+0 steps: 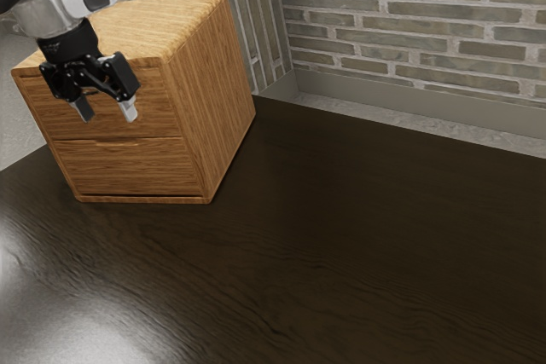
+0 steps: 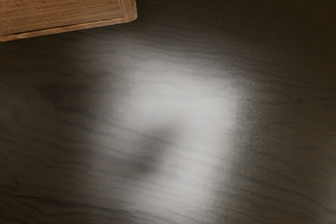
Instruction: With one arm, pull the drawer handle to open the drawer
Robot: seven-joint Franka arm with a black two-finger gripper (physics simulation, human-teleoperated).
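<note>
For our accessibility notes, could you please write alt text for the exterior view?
An open black gripper hangs in front of the upper drawer of a small wooden cabinet at the exterior view's left. The cabinet stands on a dark wooden table before a brick wall.

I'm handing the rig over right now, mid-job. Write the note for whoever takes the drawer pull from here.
The gripper has its jaws open and holds nothing. It hangs in front of the upper drawer of the wooden cabinet.
The cabinet stands on the dark table near the brick wall corner. The upper drawer and the lower drawer both look shut.
I cannot make out the handle.
Done: the approach only.
Left: find the handle, close on it and pull the drawer open.
</note>
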